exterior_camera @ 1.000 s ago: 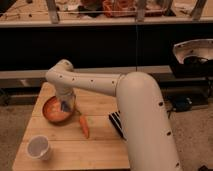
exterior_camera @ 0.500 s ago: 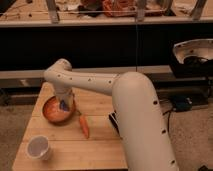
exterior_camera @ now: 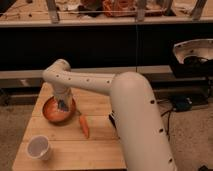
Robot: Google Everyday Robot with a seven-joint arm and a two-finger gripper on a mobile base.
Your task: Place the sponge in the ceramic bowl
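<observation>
— What had changed since half a second before?

— Whether the gripper had opened, I could not tell. The gripper (exterior_camera: pixel 62 103) was still down over the bowl (exterior_camera: pixel 49 118), near the back-left corner of the tabletop (exterior_camera: pixel 95 107). The carrot (exterior_camera: pixel 84 126) lay where it had been, mid-table and just beside the bowl's front-right rim. The cup (exterior_camera: pixel 39 147) had not stirred from the front-left corner. The arm (exterior_camera: pixel 135 120) looked to have kept almost the same pose.

— And the sponge?

— A small blue-grey patch, the sponge (exterior_camera: pixel 64 106), showed right at the gripper's tip, inside the bowl's outline toward its right side. It seemed to sit low in the bowl, though I could not say whether it rested on the bottom or was just above it.

— Was the gripper holding it?

— I could not tell. The tip and the sponge ran together into one dark spot, so whether it clasped the sponge or had let go stayed unclear.

— What else was hard to see?

— The arm's thick white link covered the right side of the tabletop. Only a dark sliver of a black block (exterior_camera: pixel 111 120) peeped out at its left flank. The tabletop's front edge was cut off at the bottom of the view.
</observation>
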